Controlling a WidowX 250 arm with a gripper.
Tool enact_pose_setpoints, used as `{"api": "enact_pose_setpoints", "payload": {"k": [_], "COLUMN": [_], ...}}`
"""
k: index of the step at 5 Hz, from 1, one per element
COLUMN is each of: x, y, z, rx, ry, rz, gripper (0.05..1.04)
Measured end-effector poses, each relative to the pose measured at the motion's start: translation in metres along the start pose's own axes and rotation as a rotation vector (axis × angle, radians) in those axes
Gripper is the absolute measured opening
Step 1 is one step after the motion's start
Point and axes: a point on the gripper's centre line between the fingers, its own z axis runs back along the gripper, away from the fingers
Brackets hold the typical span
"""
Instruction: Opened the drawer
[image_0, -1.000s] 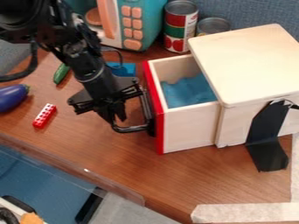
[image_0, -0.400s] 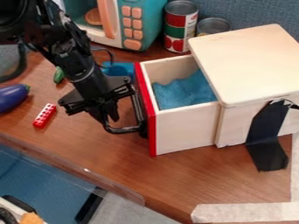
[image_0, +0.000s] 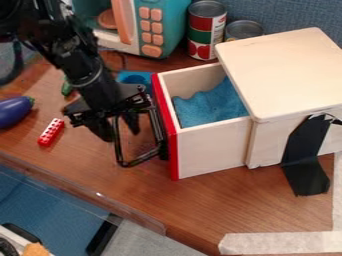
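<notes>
Drawer (image_0: 210, 150) standing open, gripper (image_0: 120, 131) hanging at its handle (image_0: 119, 150)

The drawer is jutting from its wooden box (image_0: 287, 70), its red front facing the gripper, which is hanging just outside that front with its fingers spread apart around one side of the black handle. Blue material (image_0: 210, 107) is lying inside the drawer. On the brown tabletop (image_0: 160, 200), a red block (image_0: 51, 132) and a purple eggplant (image_0: 15, 111) are resting out beyond the drawer's handle side, the eggplant farther off. Behind the drawer, a toy microwave (image_0: 151, 30) and two cans (image_0: 207, 30) (image_0: 243, 30) are standing, and a blue-gray fabric panel (image_0: 287, 15) is rising farther back.
</notes>
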Motion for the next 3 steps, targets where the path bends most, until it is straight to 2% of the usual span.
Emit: {"api": "enact_pose_setpoints", "payload": {"k": [1,2,3], "x": [0.001,0.011,0.02], "y": [0.0,-0.003,0.007], "z": [0.012,0.041,0.069], "rx": [-0.014,-0.029,0.021], "ry": [0.023,0.047,0.047], "rz": [-0.016,-0.09,-0.117], "gripper": [0.99,1.005,1.0]}}
